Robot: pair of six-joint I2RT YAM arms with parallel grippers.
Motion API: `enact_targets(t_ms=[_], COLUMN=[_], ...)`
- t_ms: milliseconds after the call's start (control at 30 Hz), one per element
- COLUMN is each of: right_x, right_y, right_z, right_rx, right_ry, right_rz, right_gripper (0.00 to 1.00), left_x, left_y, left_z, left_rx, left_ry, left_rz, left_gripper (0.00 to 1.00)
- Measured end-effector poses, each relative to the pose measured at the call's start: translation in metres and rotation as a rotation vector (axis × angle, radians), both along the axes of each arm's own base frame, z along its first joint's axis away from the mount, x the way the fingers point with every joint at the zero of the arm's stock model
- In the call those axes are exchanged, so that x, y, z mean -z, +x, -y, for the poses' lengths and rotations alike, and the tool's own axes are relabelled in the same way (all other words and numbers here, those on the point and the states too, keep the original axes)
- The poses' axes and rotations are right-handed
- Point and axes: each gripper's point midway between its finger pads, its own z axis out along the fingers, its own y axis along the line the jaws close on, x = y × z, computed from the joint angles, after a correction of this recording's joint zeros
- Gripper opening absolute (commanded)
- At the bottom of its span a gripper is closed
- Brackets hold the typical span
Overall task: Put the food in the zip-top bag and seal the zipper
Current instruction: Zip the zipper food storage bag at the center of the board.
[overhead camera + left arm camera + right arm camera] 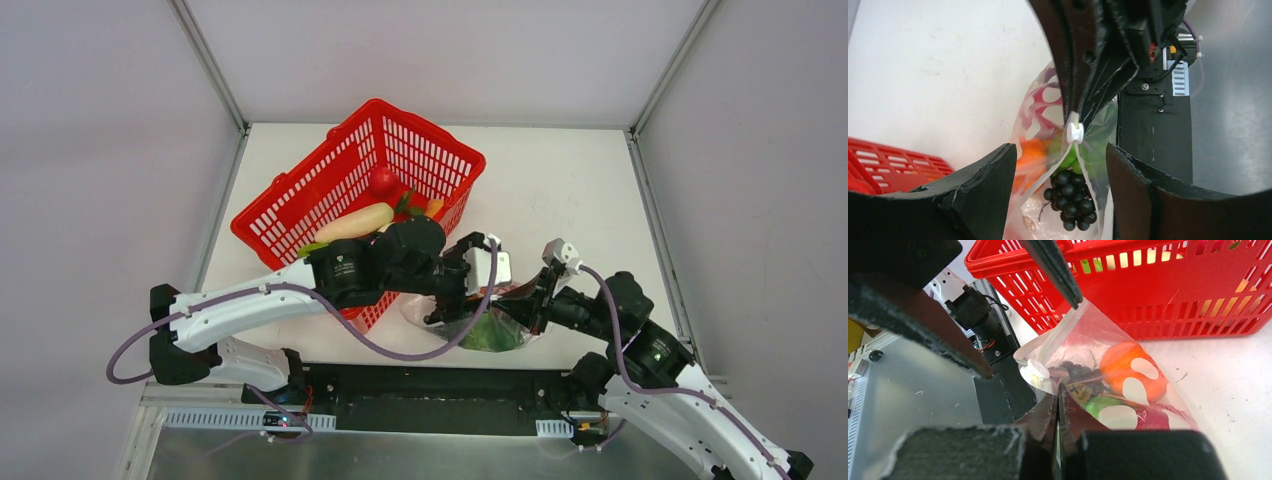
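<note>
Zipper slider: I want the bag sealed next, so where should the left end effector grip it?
Probably pinch the white slider across its two flat sides, coming from above along the zipper. It sticks out from that thin strip, sits in line between the fingers of the open left end effector, and the right end effector pinches the bag taut beside it.
</note>
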Motion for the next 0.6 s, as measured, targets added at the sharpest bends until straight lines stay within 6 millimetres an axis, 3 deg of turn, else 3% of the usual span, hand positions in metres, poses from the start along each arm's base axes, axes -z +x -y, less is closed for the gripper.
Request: enact_targets(t_ms=[133, 400, 600], right_x=[0.001, 0.000, 0.000], right_y=[-0.001, 0.000, 0.001], right_z=[0.000, 0.002, 0.004], right_rx=[-0.004, 0.011, 0.019], right_ry=[-0.002, 0.000, -0.001], right_rz=[-0.007, -0.002, -0.002], right_gripper=[0.00, 0.00, 0.00], left_x=[-0.002, 0.020, 0.025], left_y=[-0.010, -0.010, -0.006], left_z=[0.009, 0.015, 0.017], left_rx=[0.082, 0.123, 0.114], left_ry=[-0.007, 0.016, -0.007], left_rz=[0.099, 0.187, 0.216], left_gripper=[0.65, 0.39, 0.35])
